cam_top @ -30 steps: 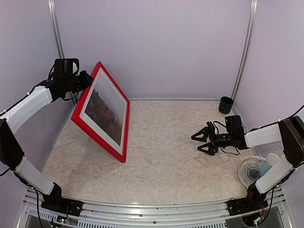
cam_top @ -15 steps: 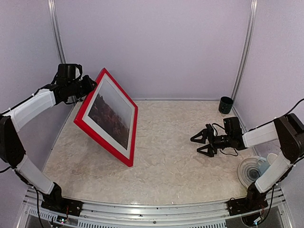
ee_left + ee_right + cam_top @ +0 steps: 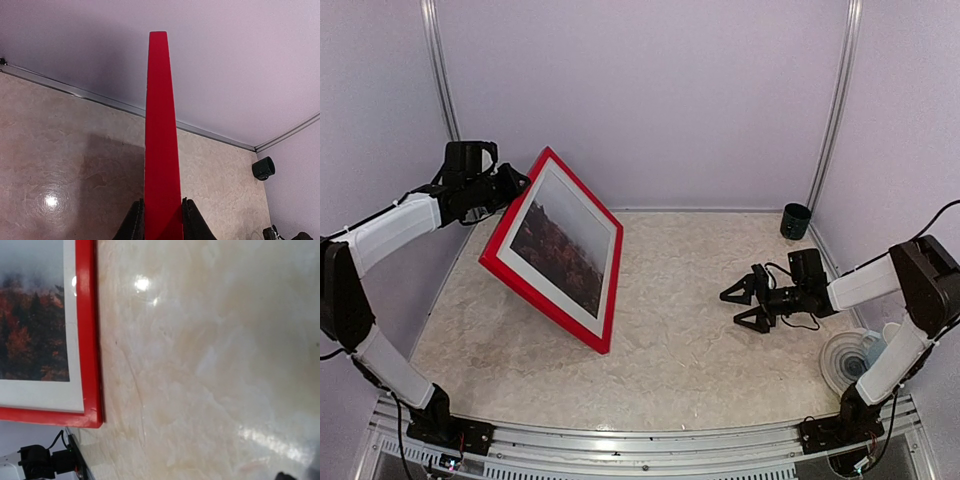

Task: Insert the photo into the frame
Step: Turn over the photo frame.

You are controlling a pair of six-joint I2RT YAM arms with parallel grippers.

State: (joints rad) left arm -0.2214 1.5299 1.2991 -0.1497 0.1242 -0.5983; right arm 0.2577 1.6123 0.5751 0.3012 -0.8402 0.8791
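Observation:
The red frame [image 3: 542,303] stands tilted on its right edge at the left of the table, face up toward the right. The photo [image 3: 560,240] of red-orange trees under grey sky, with its white border, sits inside it. My left gripper [image 3: 515,183] is shut on the frame's upper left edge. In the left wrist view the red edge [image 3: 161,140] runs up between the black fingers [image 3: 134,222]. My right gripper [image 3: 730,308] is open and empty, low over the table at the right. The right wrist view shows the frame [image 3: 89,340] and photo [image 3: 30,335].
A dark cup [image 3: 796,220] stands at the back right corner and also shows in the left wrist view [image 3: 263,168]. A stack of clear plates [image 3: 855,360] lies at the right edge. Walls close the left, back and right sides.
My left gripper has moved right and carried the frame's top edge with it, so the frame leans further over the table. The right gripper has crept slightly lower.

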